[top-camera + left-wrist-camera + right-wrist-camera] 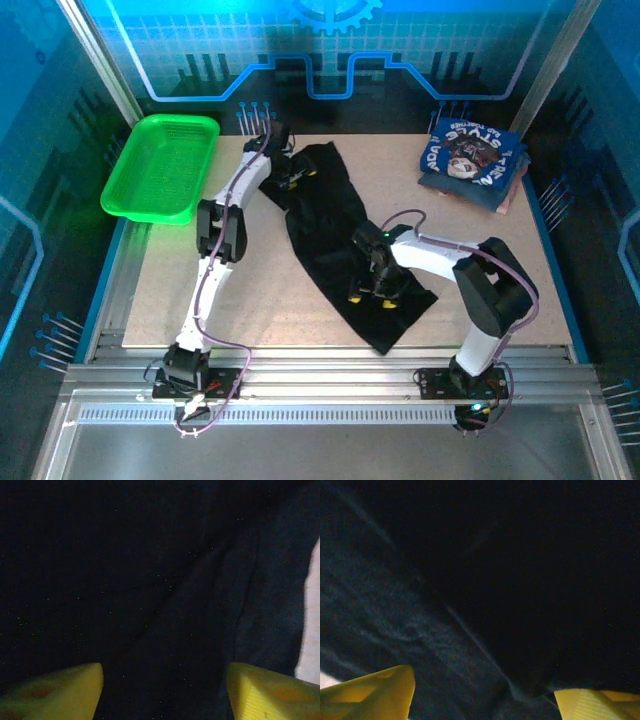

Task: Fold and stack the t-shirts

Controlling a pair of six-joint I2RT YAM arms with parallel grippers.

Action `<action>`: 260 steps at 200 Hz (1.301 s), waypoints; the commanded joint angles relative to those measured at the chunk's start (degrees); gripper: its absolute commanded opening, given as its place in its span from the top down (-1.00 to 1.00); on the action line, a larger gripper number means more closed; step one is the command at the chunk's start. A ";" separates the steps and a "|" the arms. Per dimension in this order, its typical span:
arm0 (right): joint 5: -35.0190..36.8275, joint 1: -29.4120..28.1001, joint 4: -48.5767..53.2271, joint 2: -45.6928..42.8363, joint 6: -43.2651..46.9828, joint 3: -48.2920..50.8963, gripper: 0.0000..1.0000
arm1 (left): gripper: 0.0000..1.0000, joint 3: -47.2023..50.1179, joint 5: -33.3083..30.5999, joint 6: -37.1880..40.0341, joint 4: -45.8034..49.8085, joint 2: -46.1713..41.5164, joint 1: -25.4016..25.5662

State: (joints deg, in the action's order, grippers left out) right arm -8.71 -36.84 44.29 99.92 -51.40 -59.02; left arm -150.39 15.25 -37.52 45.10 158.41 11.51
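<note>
The black t-shirt [330,235] lies as a long crumpled strip running diagonally from the back centre of the table to the front right. My left gripper [292,178] is low over its far end, jaws wide open, yellow fingertips [60,692] either side of dark cloth [160,605]. My right gripper [372,292] is low over the near end, also open, with yellow fingertips [375,692] spread over the cloth [445,630]. The folded blue t-shirts [470,158] sit stacked at the back right, the top one showing white lettering and a dark print.
A green plastic basket [162,165] stands at the back left corner. Bare tabletop [250,290] lies between the arms and to the right of the black shirt. A strip of pale table [310,630] shows beside the cloth in the left wrist view.
</note>
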 commanded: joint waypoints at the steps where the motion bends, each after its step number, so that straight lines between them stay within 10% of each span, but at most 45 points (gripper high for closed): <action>1: -8.49 -2.81 -5.54 4.31 -9.13 -1.33 -0.48 | -0.39 -0.20 5.85 -3.62 -3.88 7.40 -1.76; 84: -14.05 -13.99 -18.98 17.83 -30.37 -16.45 -0.49 | -0.38 -5.62 11.62 -11.66 -21.72 15.04 -4.71; 134: -8.80 -16.72 -16.32 14.83 -33.02 -22.31 -0.52 | -0.86 -5.31 18.87 -19.11 -30.45 10.71 -6.97; 185: -0.69 -16.28 3.25 -0.55 -15.47 -25.45 -0.62 | -0.98 8.12 19.73 -10.91 -22.76 -16.01 -8.81; 260: -7.11 -8.55 -2.47 -24.21 7.47 0.44 -0.64 | -0.98 70.01 6.89 2.03 -9.92 -70.80 -7.59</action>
State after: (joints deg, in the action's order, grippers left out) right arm -11.68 -46.61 44.10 76.12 -53.67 -65.84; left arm -97.47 27.53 -40.66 25.91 98.15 2.37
